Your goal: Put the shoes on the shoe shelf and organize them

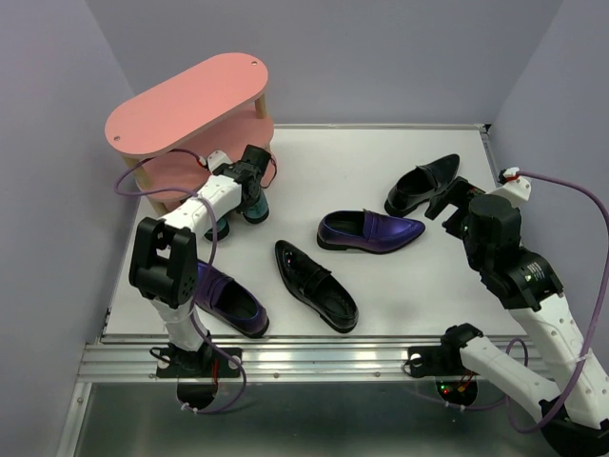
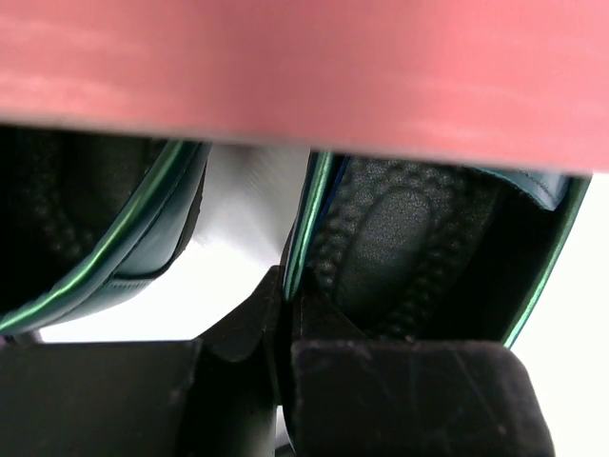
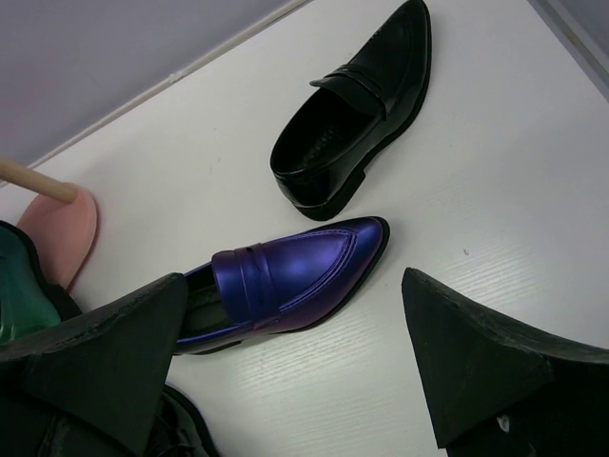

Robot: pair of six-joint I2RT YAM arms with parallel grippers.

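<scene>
L claw pinches green shoe rim under shoe shelf board; R claw spread wide over purple loafer.

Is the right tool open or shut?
Open: the right tool has its fingers wide apart in the wrist view, holding nothing; the purple shoe lies beyond.

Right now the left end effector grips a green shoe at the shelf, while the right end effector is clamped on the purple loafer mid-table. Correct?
No: the right end effector is open and holds nothing, as the right wrist view shows; the purple loafer lies free on the table. The left end effector does grip a green shoe at the shelf.
</scene>
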